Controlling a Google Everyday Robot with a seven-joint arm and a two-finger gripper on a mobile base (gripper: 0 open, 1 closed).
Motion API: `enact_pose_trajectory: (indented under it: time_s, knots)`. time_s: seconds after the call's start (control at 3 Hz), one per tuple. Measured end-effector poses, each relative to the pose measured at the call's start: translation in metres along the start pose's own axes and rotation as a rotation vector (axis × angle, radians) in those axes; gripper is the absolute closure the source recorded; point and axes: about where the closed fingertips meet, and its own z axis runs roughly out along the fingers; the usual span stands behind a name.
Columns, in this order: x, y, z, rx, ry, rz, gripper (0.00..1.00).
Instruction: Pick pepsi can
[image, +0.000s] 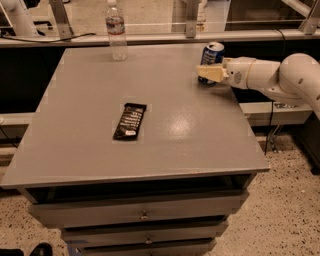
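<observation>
The pepsi can (213, 52) is a small dark blue can with a silver top rim. It stands upright near the far right edge of the grey table (150, 150). My gripper (209, 74), cream-coloured on a white arm, reaches in from the right at table height. It overlaps the lower front of the can, and I cannot tell whether it touches it. The can's lower half is hidden behind the gripper.
A clear plastic water bottle (116, 30) stands at the far edge, left of centre. A flat black snack bar wrapper (130, 121) lies in the middle left. The table has drawers (145, 215) in front. A rail and cables run behind the table.
</observation>
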Motion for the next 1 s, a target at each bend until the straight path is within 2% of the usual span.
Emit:
enact_pose_trajectory:
  time_s: [0.33,0.67,1.0]
  knots:
    - [-0.011,0.007,-0.002,-0.014,-0.022,0.003,0.88]
    - [-0.061,0.034,-0.010,-0.047,-0.081,-0.030,1.00]
    - [-0.061,0.034,-0.010,-0.047,-0.081,-0.030,1.00]
